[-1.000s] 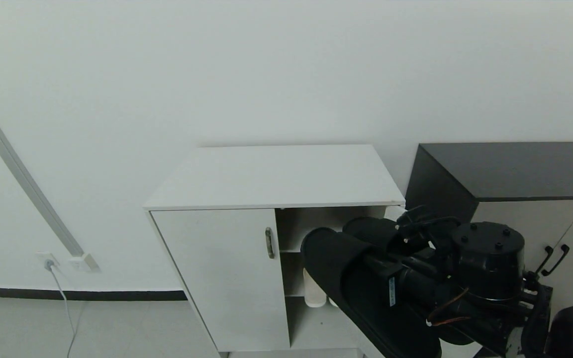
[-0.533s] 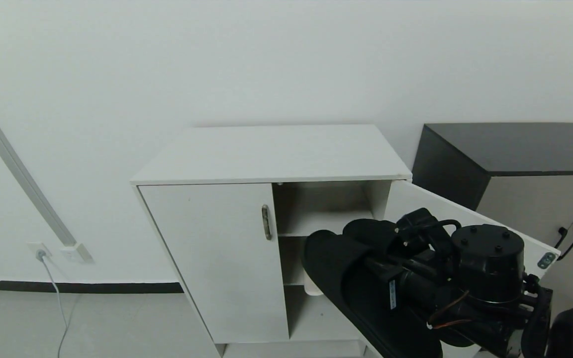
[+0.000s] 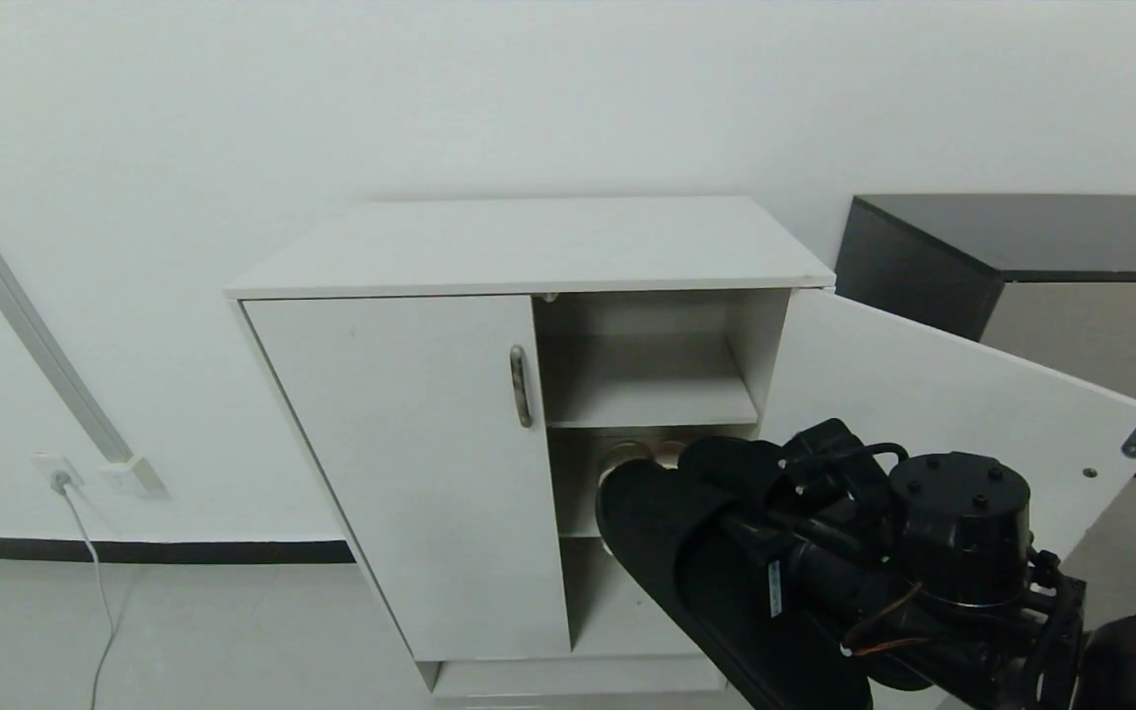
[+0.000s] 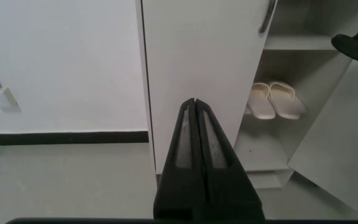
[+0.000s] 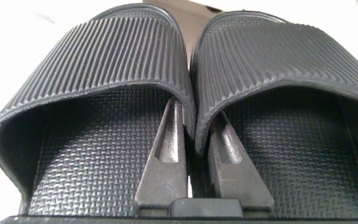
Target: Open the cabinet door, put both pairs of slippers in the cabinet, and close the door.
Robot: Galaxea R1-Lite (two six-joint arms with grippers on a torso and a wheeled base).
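The white cabinet (image 3: 529,247) stands against the wall, its right door (image 3: 933,394) swung open and its left door (image 3: 410,463) closed. A pair of cream slippers (image 4: 276,100) lies on the middle shelf. My right gripper (image 5: 193,149) is shut on the touching inner edges of a pair of black slippers (image 5: 179,99), held in front of the open compartment (image 3: 726,552). My left gripper (image 4: 194,106) is shut with nothing in it, low in front of the closed left door (image 4: 197,50).
A dark cabinet (image 3: 1022,256) stands to the right, just behind the open door. A wall socket with a cable (image 3: 60,483) sits low on the left wall. Bare floor (image 3: 134,631) lies left of the cabinet.
The whole head view has shifted, so the camera moved; the cabinet now sits higher and larger in view and more of the open door and shelves shows. The black slippers stay in the right gripper.
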